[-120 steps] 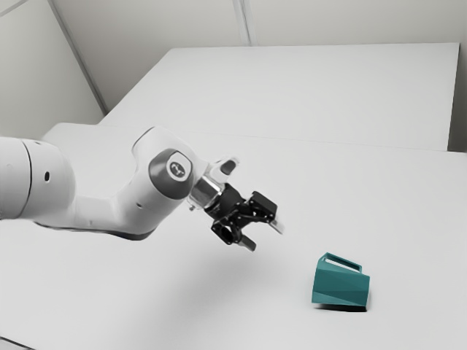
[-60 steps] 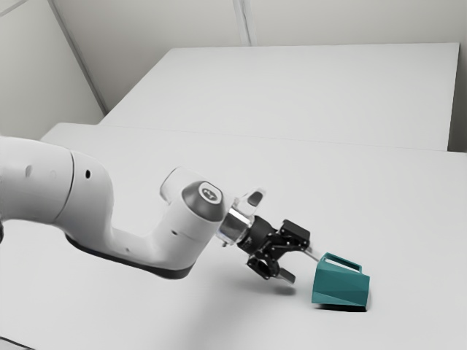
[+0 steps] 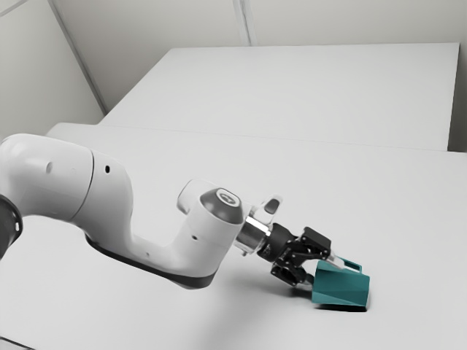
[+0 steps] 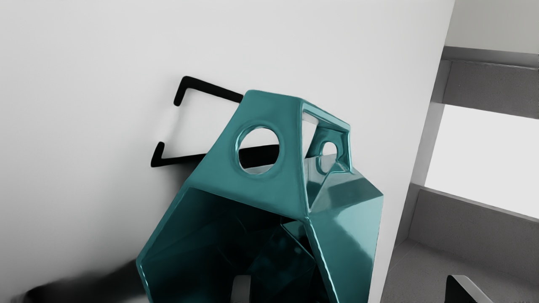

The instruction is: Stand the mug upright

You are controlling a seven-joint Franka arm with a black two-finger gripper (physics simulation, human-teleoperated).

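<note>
The black claw (image 3: pixel 324 270) right up at the teal faceted mug (image 3: pixel 341 286), fingers (image 4: pixel 241 291) spread wide, one at the open mouth (image 4: pixel 198 235), the other out past the side wall, mug lying tipped over on the white tabletop (image 3: pixel 408 211), mouth toward the claw, handle (image 4: pixel 290 139) jutting out.

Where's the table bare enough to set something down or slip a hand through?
Bare table lies between the arm and the far seam, to the exterior view's right of the mug, and below the arm at that view's lower left. It's crowded around the mug's mouth and handle, where the open gripper is.
</note>
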